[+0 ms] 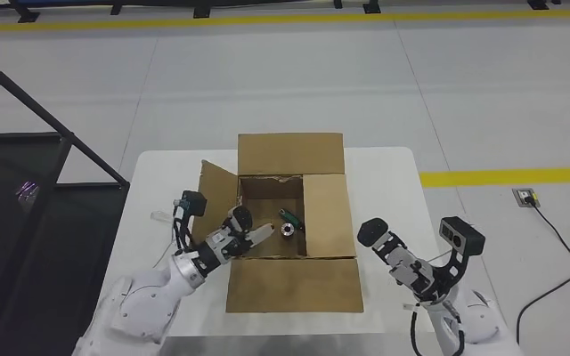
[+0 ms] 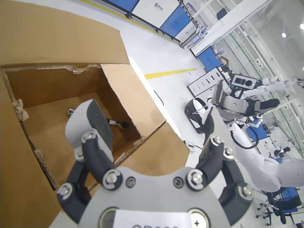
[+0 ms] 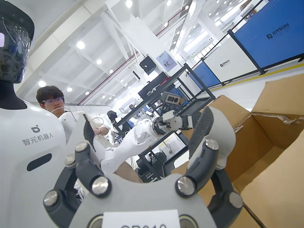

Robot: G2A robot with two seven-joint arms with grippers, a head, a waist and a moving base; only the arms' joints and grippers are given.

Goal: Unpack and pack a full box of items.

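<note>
- Two small items, a green-ended piece and a round silvery one, are lying on the floor of the box.
- Both are looking light and rigid, probably suiting a pinch across the body.
- The left gripper is gaping over the box's left rim, and the right gripper is gaping beside its right flap.
- The top view is showing the items whole; in the left wrist view a finger is hiding parts of them.

Pale floor, yellow lines, blue partition panels, perhaps glass walls beyond.
</note>
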